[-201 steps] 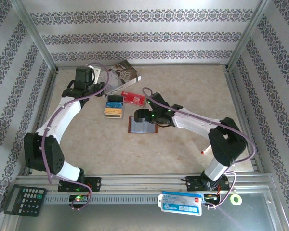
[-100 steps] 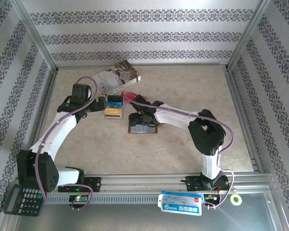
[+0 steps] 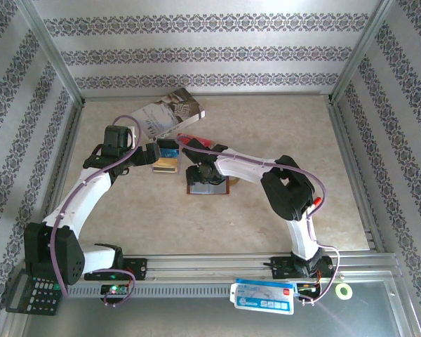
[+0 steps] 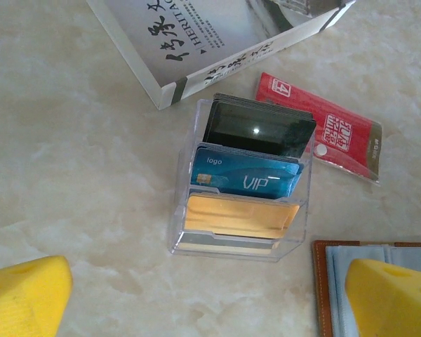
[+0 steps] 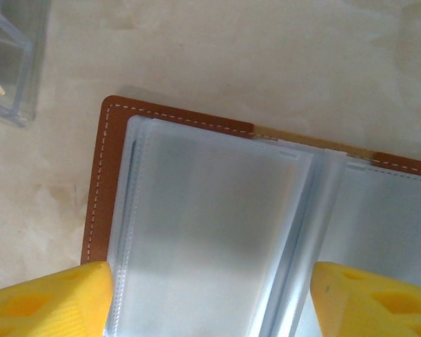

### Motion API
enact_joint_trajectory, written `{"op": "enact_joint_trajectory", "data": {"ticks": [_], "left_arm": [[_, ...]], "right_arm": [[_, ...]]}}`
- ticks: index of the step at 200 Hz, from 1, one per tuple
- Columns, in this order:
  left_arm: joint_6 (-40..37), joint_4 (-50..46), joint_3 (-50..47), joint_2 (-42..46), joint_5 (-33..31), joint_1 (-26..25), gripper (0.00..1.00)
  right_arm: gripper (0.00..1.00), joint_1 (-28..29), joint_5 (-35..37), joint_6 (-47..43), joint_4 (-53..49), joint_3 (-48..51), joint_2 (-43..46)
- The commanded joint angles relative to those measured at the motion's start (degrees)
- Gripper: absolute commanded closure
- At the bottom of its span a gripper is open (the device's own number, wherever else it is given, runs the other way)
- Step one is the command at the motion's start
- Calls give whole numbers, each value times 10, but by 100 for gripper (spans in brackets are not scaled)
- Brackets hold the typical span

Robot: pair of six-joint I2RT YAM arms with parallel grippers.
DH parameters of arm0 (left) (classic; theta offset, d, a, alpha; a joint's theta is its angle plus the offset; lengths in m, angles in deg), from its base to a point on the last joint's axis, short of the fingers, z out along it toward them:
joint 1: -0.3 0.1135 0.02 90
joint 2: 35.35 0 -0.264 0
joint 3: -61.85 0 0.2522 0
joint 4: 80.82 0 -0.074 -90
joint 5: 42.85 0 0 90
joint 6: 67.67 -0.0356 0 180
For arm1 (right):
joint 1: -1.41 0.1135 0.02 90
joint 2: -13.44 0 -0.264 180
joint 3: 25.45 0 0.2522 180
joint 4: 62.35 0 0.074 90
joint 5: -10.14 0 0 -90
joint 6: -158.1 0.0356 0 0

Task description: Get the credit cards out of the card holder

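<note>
Hovering with its yellow fingers (image 4: 24, 295) spread wide and gripping nothing, the left gripper (image 4: 207, 302) hung over the table (image 4: 77, 175), just to the left of a clear tiered stand (image 4: 177, 235). The credit cards (image 4: 245, 179) stood in that stand in stepped rows: a tan one in front, a blue one marked VIP behind it, and a black one at the back. Past the stand lay a red packet (image 4: 330, 133) and a white-grey booklet (image 4: 217, 35), the booklet's corner close to the stand.

The right gripper (image 5: 210, 302) was parted too, with a yellow fingertip on either side of a leaf of frosted plastic sleeves. These belonged to the card holder (image 5: 98, 182), which lay open and flat on the table, its brown stitched rim showing. In the overhead view it lay just beside the stand, nearer the arms' bases and to the right.
</note>
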State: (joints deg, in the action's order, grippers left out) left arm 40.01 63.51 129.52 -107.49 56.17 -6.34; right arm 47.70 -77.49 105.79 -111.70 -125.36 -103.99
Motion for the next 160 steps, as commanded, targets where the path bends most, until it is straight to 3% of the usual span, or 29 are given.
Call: {"op": "enact_joint_trajectory", "data": {"ticks": [1,34,91,160], "left_arm": [[12,22,-10,17,8,7,0],[14,26,-14,16,14,7,0],[14,23,-12,14,14,7,0],[10,10,-6,17,11,7,0]], "right_arm": [[28,5,-9,4,-20,-21,-18],[27,5,-39,-5,-26,-38,-39],[27,4,-15,-1,-36,-26,-49],[40,1,-29,-3,-16,-5,-43]]}}
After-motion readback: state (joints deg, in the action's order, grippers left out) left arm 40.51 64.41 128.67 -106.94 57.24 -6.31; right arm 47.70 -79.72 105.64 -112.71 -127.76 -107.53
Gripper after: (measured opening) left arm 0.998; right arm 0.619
